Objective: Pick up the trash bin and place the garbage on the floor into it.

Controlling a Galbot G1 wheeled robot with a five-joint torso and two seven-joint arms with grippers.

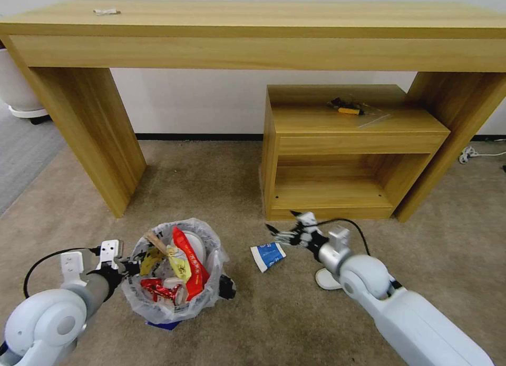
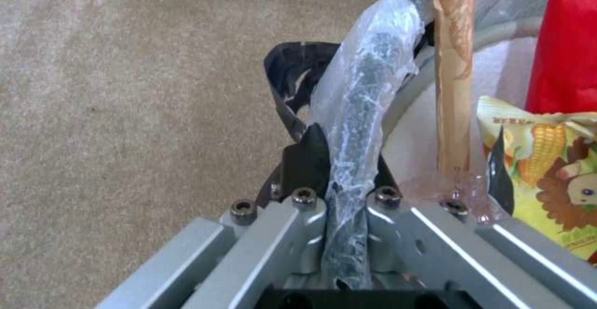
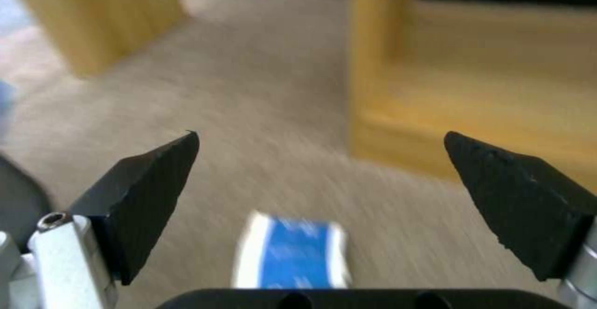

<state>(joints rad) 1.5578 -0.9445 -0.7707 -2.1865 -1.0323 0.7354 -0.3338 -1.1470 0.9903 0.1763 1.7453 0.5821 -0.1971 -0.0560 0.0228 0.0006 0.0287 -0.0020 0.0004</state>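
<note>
Hovering: right end effector (image 3: 320, 178) wide open above blue-white packet (image 3: 292, 257) | left end effector (image 2: 345, 160) clamps trash bin (image 1: 174, 303) rim

White plant pot (image 1: 16, 87) at nine o'clock: cut by the frame edge; small items on the low cabinet (image 1: 348, 107), one o'clock: too small to identify; blue-white packet (image 3: 292, 255) in right wrist view: blurred, lower end hidden behind the gripper body.

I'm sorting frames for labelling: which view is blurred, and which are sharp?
Right wrist view: streaked blur over the floor and blue-white packet, while the open right pincer stays crisp. Left wrist view: sharp on the left pincer clamping the trash bin rim. Head view: sharp, lines bowed.
</note>
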